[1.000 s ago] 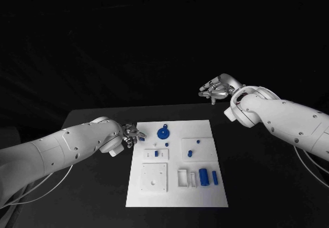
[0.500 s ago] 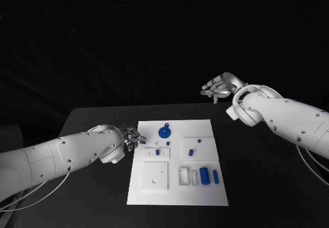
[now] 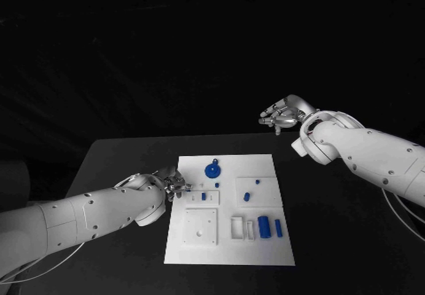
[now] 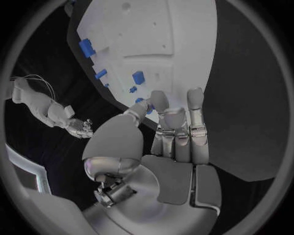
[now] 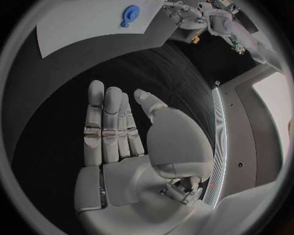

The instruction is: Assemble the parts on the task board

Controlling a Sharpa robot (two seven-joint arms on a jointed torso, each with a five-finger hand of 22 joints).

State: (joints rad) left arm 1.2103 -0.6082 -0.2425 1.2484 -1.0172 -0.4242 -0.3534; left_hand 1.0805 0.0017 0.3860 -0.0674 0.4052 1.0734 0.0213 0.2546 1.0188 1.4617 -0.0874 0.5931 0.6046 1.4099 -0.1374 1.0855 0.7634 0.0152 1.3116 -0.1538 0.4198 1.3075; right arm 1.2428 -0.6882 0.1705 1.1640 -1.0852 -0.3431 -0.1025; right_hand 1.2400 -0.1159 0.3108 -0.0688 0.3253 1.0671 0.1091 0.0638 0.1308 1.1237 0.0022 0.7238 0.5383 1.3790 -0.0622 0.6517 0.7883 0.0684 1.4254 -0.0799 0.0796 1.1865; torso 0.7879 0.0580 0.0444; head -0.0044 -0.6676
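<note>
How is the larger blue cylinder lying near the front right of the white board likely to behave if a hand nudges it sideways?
The larger blue cylinder lies on its side on the flat white task board, so a sideways nudge would probably roll it. It looks like small solid plastic, likely stiff and light. The thinner blue cylinder lies close beside it and might get knocked.

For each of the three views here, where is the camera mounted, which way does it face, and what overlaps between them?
Head view: on the head, looking down at the task board; both white arms, left hand, right hand.
Left wrist view: behind the left hand, facing the task board.
Right wrist view: behind the right hand, facing the board's corner.
Shared: the round blue part.
</note>
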